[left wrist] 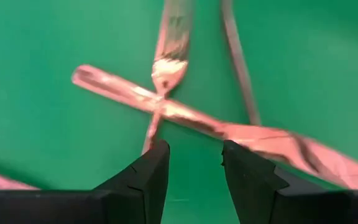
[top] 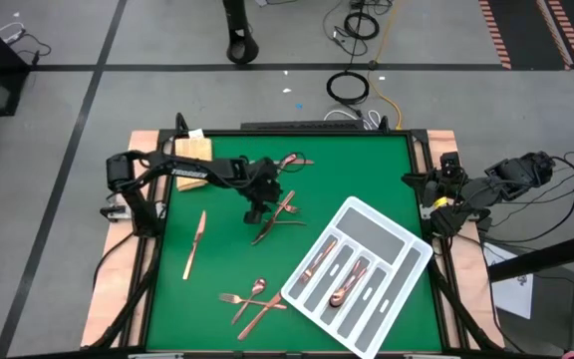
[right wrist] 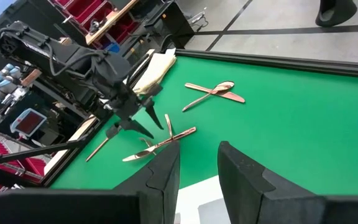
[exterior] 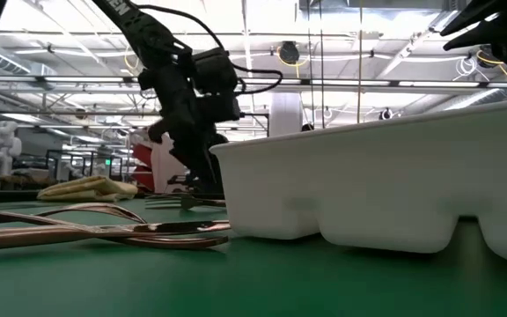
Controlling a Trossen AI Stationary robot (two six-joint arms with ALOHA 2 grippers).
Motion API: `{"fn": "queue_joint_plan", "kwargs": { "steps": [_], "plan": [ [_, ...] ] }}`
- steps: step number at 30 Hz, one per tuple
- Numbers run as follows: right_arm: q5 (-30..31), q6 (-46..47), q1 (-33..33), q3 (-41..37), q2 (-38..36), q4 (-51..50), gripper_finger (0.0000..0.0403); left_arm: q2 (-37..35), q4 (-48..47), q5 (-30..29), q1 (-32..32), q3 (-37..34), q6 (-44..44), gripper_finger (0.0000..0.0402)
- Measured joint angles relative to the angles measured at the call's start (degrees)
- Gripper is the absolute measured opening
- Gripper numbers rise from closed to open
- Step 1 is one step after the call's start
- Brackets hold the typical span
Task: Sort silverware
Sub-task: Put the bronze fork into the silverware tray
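Note:
Copper silverware lies in groups on the green table. A fork (left wrist: 166,68) and a knife (left wrist: 185,115) lie crossed mid-table (top: 277,221), with a third thin piece (left wrist: 238,68) beside them. My left gripper (left wrist: 194,165) stands open right over this cross (top: 257,211), pointing steeply down, its left finger over the fork's handle end. Whether a fingertip touches the handle, I cannot tell. My right gripper (right wrist: 199,168) waits open, raised at the table's right edge (top: 436,204), with nothing between its fingers.
The white divided tray (top: 407,261) sits at the near right with several pieces in its slots. A lone knife (top: 194,244) lies left, a cluster (top: 257,299) near the front edge, a pair (top: 292,160) at the far side. The folded yellow cloth (top: 192,150) is far left.

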Motion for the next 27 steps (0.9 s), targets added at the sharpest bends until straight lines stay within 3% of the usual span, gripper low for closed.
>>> {"fn": "queue_joint_plan", "kwargs": {
  "steps": [4, 27],
  "plan": [
    [0.0, 0.0, 0.0, 0.0, 0.0, 0.0, 0.0098, 0.4, 1.7, -2.7, 0.1, 0.0, -0.1, 0.0157],
    [0.0, 0.7, 0.0, 0.0, 0.0, 0.0, 0.0098, 6.1, 5.0, -3.4, 0.4, 0.7, 1.4, 0.0146]
  ]
}}
